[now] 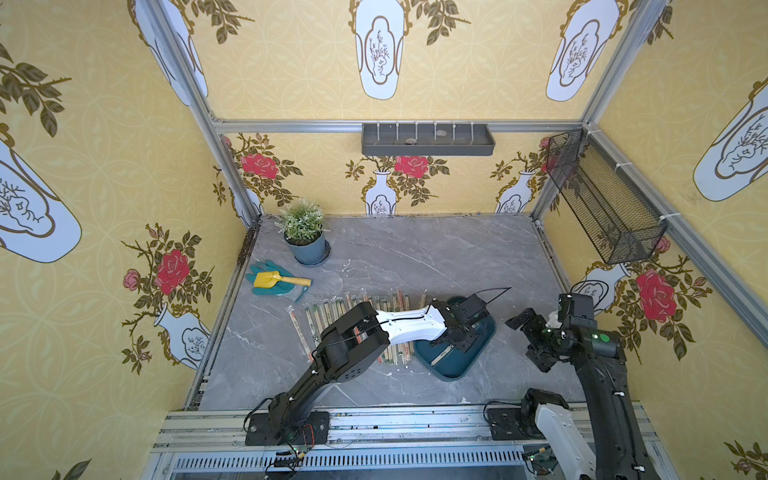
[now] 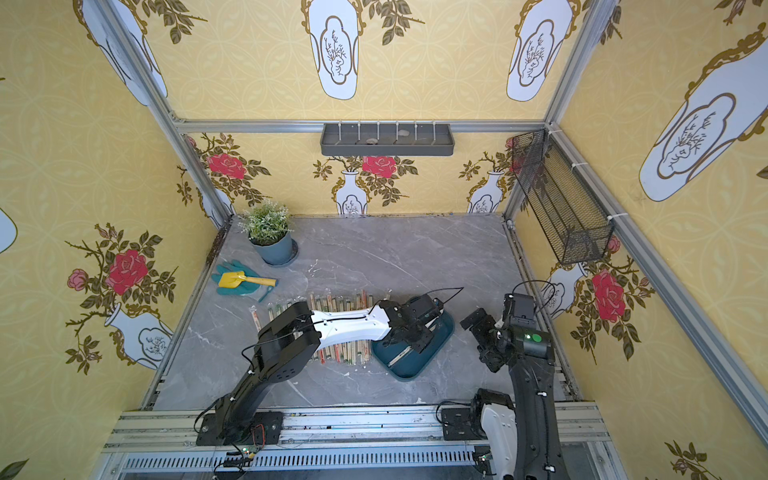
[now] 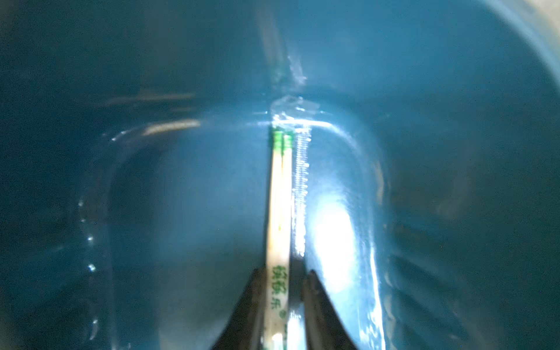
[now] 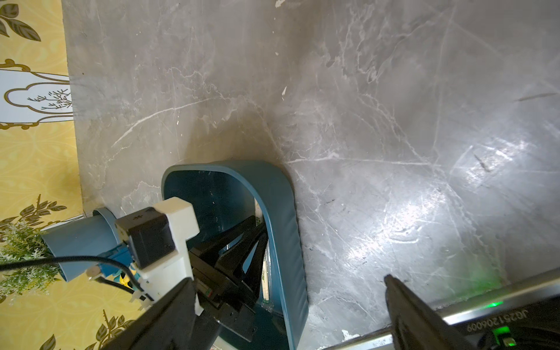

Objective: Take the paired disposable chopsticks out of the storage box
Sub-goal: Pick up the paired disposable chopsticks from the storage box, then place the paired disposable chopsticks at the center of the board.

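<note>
Storage box (image 1: 478, 351) sits askew on the grey marbled worktop (image 1: 415, 257), right of centre and toward the near edge; it shows in both top views.

One chopstick pair (image 3: 278, 197) is inside the box. It is in a clear sleeve with green print and runs along the length of the box. In the left wrist view its green-tipped end reaches the point where the floor curves up into the end wall, and the sleeve's clear end is crumpled against that wall. I cannot tell whether the pair rests on the floor or is just clear of it.

Left gripper (image 3: 285, 271) is lowered into the box. Its fingers are drawn in close on either side of the sleeve and grip the pair partway along its length.

Right gripper (image 1: 530, 340) is held above the worktop, near the box on its right side and apart from it. Its fingers stand wide apart with nothing between them.

Row of chopsticks (image 1: 332, 309) lies side by side on the worktop just left of the box, partly hidden beneath the left arm.

Potted plant (image 1: 303, 232) stands at the far left corner. Nearer along the left edge is a yellow trowel (image 1: 270, 279), lying on teal gloves (image 1: 259, 289).
</note>
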Motion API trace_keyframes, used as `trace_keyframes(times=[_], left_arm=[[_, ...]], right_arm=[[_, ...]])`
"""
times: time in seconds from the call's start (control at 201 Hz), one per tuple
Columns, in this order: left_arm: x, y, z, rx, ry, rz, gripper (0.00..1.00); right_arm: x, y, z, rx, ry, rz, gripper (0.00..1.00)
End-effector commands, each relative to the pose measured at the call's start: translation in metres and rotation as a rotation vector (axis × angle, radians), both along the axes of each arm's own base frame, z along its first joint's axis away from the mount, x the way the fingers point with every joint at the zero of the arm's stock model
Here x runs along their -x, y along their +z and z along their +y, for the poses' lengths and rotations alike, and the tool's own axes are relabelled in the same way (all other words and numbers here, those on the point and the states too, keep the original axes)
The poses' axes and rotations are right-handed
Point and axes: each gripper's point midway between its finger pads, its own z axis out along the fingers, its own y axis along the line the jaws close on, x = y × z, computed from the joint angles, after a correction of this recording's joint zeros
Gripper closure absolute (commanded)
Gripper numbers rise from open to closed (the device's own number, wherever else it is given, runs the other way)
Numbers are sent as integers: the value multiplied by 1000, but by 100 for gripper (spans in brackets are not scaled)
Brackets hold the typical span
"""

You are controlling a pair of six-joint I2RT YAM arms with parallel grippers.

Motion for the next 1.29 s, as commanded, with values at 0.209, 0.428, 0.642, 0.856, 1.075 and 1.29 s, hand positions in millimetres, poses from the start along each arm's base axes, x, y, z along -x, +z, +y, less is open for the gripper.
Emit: trace_keyframes(times=[0.209,0.428,0.642,0.856,1.075,1.29], left_arm=[[14,-3,9,-38,-28,63,100],[-9,55,5,97,64,17,100],[-55,126,52,214,308,-106,100],[-92,146,192,212,766,-157,100],[-75,102,358,81,1272,-120,100],[-44,76,437,25,1533,-126,100]], right_arm=[[-3,5,-2,15,-3,-13,2],[-4,7,-2,11,-4,-21,3],[-12,11,0,-2,2,-46,3],[-29,13,4,-34,20,-84,3],[-45,10,7,-54,39,-111,2],[-64,13,5,-61,38,-140,3]])
